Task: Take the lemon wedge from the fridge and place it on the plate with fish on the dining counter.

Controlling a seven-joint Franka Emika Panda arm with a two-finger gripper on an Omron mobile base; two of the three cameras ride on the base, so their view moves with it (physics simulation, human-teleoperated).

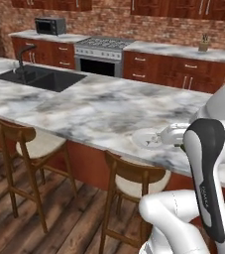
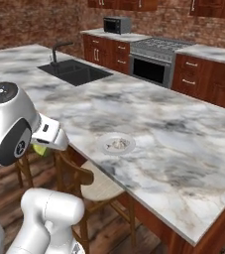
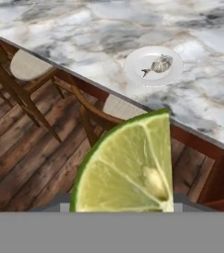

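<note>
The arm hangs off the table edge, jaws pinching the lemon (fingers hidden), short of the plate with fish.

Left base view: you look from behind the arm on its left, forward and down across the dining counter, with stools close below, the sink in the counter, and the stove and microwave far off against the brick wall.

Right base view: you look from behind the arm on its right, over the same dining counter; the sink, stove and microwave are shared with the left view, as is the plate near the counter's front edge.

Hand view: you look steeply down at the counter edge from close range, with the plate ahead, stools below, and the lemon wedge very near the lens.
</note>
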